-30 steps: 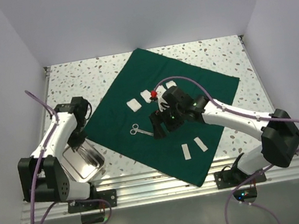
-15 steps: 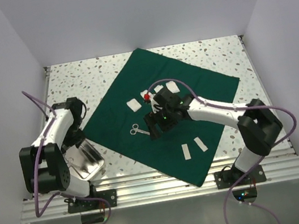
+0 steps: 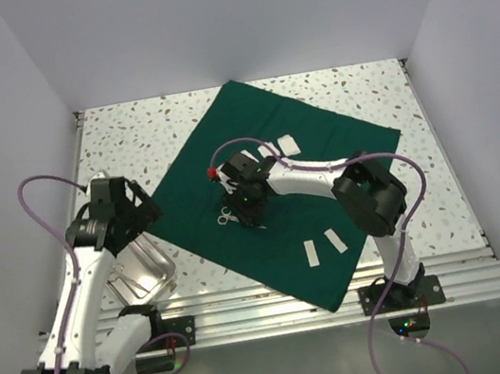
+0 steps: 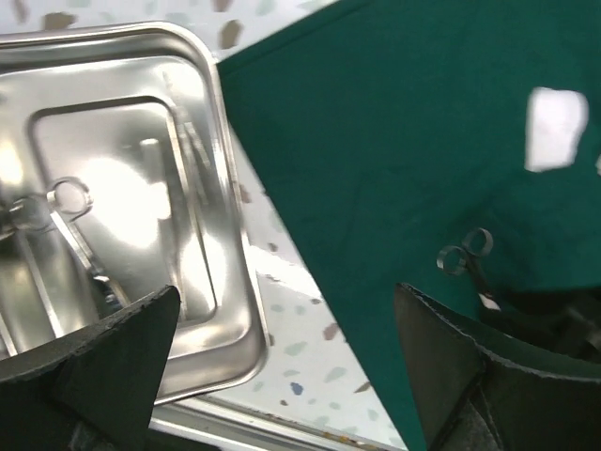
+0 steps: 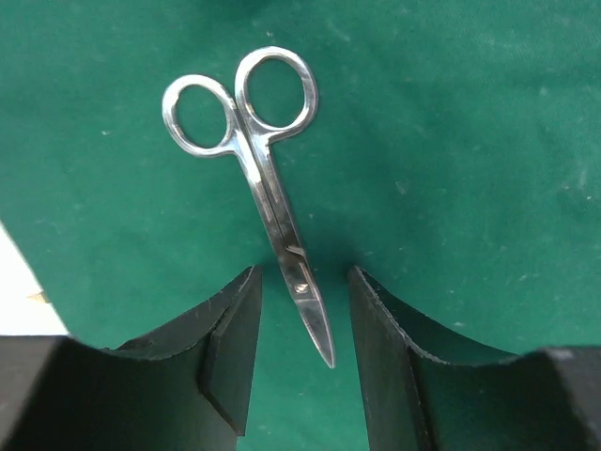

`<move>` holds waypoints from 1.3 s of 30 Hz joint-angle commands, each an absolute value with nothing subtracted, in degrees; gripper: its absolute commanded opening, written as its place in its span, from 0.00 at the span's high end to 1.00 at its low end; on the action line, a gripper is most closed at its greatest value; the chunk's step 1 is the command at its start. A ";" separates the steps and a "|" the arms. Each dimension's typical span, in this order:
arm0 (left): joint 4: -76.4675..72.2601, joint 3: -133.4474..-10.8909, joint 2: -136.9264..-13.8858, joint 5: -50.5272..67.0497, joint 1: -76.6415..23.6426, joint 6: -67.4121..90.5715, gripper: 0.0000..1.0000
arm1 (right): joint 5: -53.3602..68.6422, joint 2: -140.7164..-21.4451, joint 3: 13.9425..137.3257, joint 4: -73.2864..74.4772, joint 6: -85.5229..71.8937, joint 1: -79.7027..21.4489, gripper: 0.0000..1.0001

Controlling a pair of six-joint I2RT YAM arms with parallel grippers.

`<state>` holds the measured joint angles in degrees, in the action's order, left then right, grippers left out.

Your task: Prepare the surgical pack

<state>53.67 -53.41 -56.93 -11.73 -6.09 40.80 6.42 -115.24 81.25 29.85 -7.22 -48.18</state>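
The right gripper, jaws apart, straddled the scissors on the drape spread mid-surface. Closing near the tapered tip at 6 o'clock could slip or pinch fabric. The left gripper, apart, held nothing.

White speckled bench, flat, brown and grey flecks, evenly lit. Plain white walls enclose it on three sides; silver aluminium rail along the near edge.
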 commanded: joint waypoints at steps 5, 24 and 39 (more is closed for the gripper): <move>45.36 -48.78 -49.84 -0.28 -6.77 35.69 0.02 | 0.71 -118.29 85.42 35.05 -2.90 -48.78 0.54; 40.70 -44.21 -47.02 7.11 -7.38 37.70 0.03 | -5.54 -120.15 85.25 39.82 -4.47 -52.03 0.97; 29.53 -37.44 -50.71 11.16 -15.20 44.91 0.12 | -2.64 -111.54 81.74 39.02 -9.05 -49.31 0.97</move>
<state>34.17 -37.58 -50.30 9.82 -14.66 42.96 -4.36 -115.20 82.28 37.08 -9.21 -49.28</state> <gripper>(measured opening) 0.888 0.023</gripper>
